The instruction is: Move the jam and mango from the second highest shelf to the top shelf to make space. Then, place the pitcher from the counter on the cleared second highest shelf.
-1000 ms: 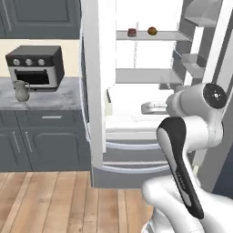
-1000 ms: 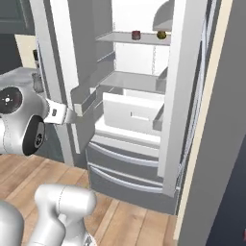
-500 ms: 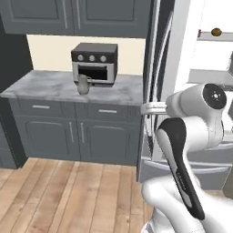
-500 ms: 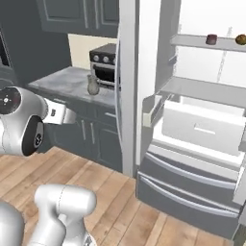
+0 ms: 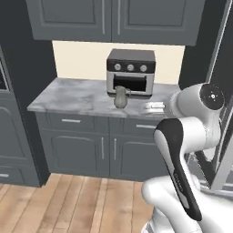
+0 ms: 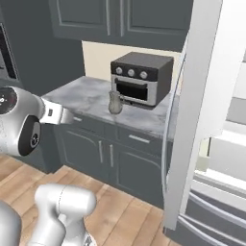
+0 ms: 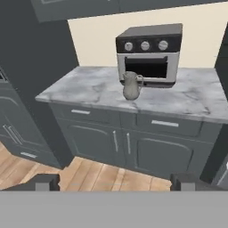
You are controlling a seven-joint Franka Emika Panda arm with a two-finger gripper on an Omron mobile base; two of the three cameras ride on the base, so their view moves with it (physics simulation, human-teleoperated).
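1. Since the earlier frames the whole scene has slid sideways in both base views: the base has turned from the open white fridge toward the kitchen counter, so the things themselves have not moved. The pitcher now sits near the middle of the left base view instead of at its far left.
2. The grey-beige matte pitcher (image 5: 120, 97) (image 6: 114, 102) (image 7: 131, 86), with its bulbous belly, narrower neck and side handle, stands upright on the grey-white veined marble counter (image 5: 73, 98) (image 6: 81, 96) (image 7: 89, 91), close to the front edge.
3. Just behind the pitcher, and apart from it, stands the black-and-silver toaster oven (image 5: 131, 72) (image 6: 141, 77) (image 7: 150, 52), with three knobs above its dark window.
4. Dark grey base cabinets (image 5: 86, 148) (image 6: 98, 153) (image 7: 111, 142) with drawers and slim silver handles carry the counter; dark grey wall cabinets (image 5: 113, 18) (image 6: 120, 19) hang above a cream back wall.
5. The white fridge door (image 6: 194, 110) stands open at the right of the right base view.
6. The gripper (image 7: 116, 181) is spread wide and holds nothing; its two dark fingertips (image 7: 44, 181) sit far apart, well short of the pitcher, with light wooden floor planks (image 5: 68, 205) (image 7: 89, 173) below.
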